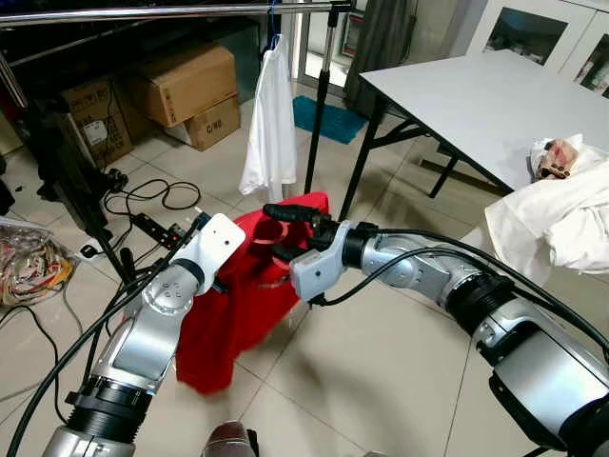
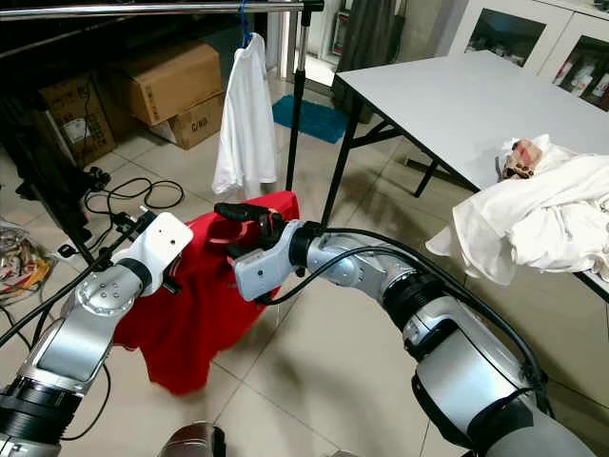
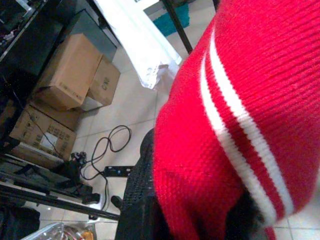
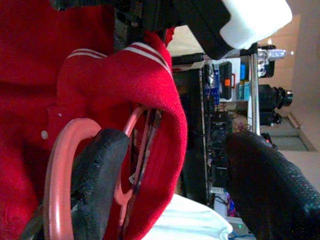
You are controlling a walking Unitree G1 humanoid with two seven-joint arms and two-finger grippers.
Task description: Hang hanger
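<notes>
A red knit garment (image 1: 238, 305) with white collar stripes (image 3: 225, 125) hangs in front of me, low over the tiled floor. My left gripper (image 3: 190, 220) is shut on its cloth, which drapes over the fingers. My right gripper (image 1: 285, 233) is at the collar with its fingers apart. A pink hanger (image 4: 54, 175) sits inside the collar, its loop curving around one black finger (image 4: 100, 180). The metal clothes rail (image 1: 171, 11) runs across the top, ahead and above both grippers.
A white shirt (image 1: 269, 124) hangs from the rail beside the rack's upright post (image 1: 319, 105). Cardboard boxes (image 1: 186, 86) and floor cables (image 1: 157, 195) lie behind on the left. A grey table (image 1: 476, 95) with a heap of white clothes (image 1: 571, 209) stands to the right.
</notes>
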